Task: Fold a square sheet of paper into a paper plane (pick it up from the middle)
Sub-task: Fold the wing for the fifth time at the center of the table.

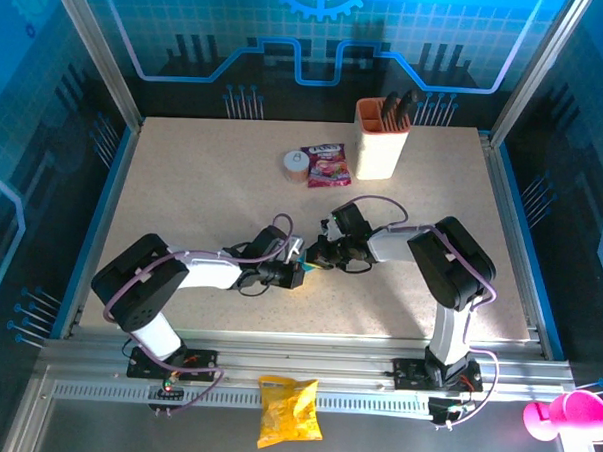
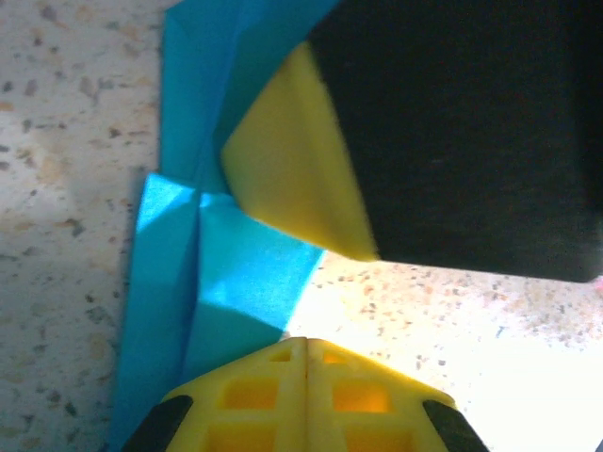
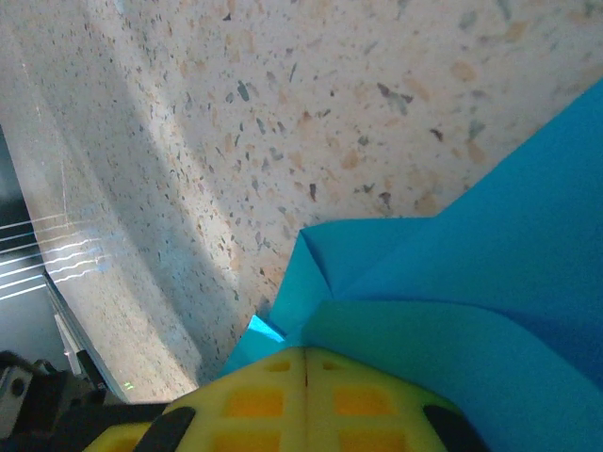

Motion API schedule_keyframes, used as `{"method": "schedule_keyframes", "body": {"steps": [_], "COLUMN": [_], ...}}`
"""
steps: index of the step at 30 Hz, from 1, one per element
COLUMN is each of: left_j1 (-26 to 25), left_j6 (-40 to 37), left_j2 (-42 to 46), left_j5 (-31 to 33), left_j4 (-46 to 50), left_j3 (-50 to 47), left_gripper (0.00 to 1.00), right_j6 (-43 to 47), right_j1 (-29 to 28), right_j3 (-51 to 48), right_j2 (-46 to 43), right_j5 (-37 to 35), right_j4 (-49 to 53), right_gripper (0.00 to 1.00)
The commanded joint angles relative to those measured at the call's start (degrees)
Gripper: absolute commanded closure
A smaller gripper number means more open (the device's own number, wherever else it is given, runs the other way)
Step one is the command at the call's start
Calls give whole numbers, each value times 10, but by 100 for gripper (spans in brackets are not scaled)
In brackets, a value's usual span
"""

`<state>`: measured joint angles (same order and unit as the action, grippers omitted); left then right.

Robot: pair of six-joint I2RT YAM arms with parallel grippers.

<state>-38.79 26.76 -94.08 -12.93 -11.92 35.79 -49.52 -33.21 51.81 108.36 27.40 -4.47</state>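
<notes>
Left tool [image 2: 306, 353]: yellow fingers clenched, seam tight, tip low over the bench [image 2: 57, 141]. The sheet of paper [image 2: 226, 282] runs under its left side, but I cannot tell whether it is nipped or merely pressed.

Right tool [image 3: 304, 356]: also clenched. The cyan-blue paper spreads away directly from its tip, so it appears to be gripping a folded flap. From the left wrist, one of its yellow fingers [image 2: 292, 179] sits on top of the sheet, just above the left tool.

The paper is partly folded, with layered flaps and a short crease showing. It lies flat on the speckled bench between the two tools, near mid-bench, where the arms meet tip to tip.

Further out, well apart at the far edge, are a pink-red snack packet [image 1: 326, 165] and a beige holder cup [image 1: 380, 139].

The step in hand is judged to be setting a crease. It is done well if one tool anchors the layers while the other sweeps along the fold line. Pressure should be light and edges aligned, since thin paper slides or buckles easily on this smooth surface.
</notes>
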Motion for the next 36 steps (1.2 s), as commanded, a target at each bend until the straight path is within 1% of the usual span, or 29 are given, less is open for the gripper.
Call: {"method": "schedule_keyframes", "body": {"steps": [1,2,6,7,12,14,21,22,25,26,36], "left_j1": [13,15,18,18,18,18,18,18,19,19,19], "left_j6": [2,4,13,17,29,31,37,37,41,42,49], "left_j2": [-14,-15,-21,-23,-43,-50,-71,-73,-83,-86,-101], "left_j5": [12,9,5,5,2,2,2,3,3,4,3], "left_j4": [-24,-29,-42,-45,-62,-66,-69,-71,-75,-77,-90], "left_j3": [-25,-32,-52,-56,-67,-68,-69,-69,-70,-71,-79], "left_gripper": [100,100,100,100,100,100,100,100,100,100,100], "right_j6": [12,15,24,27,41,47,49,49,50,51,62], "right_j1": [0,5,28,34,63,73,106,110,121,124,157], "right_j3": [-17,-16,-17,-16,-16,-2,-27,-31,-42,-45,-67], "right_j2": [17,12,-9,-14,-28,-29,-33,-36,-44,-46,-78], "right_j5": [-11,-6,15,18,27,23,21,21,21,22,19], "right_j4": [90,87,77,78,78,85,64,62,55,53,45], "right_gripper": [100,100,83,82,81,81,80,79,67,64,50]}}
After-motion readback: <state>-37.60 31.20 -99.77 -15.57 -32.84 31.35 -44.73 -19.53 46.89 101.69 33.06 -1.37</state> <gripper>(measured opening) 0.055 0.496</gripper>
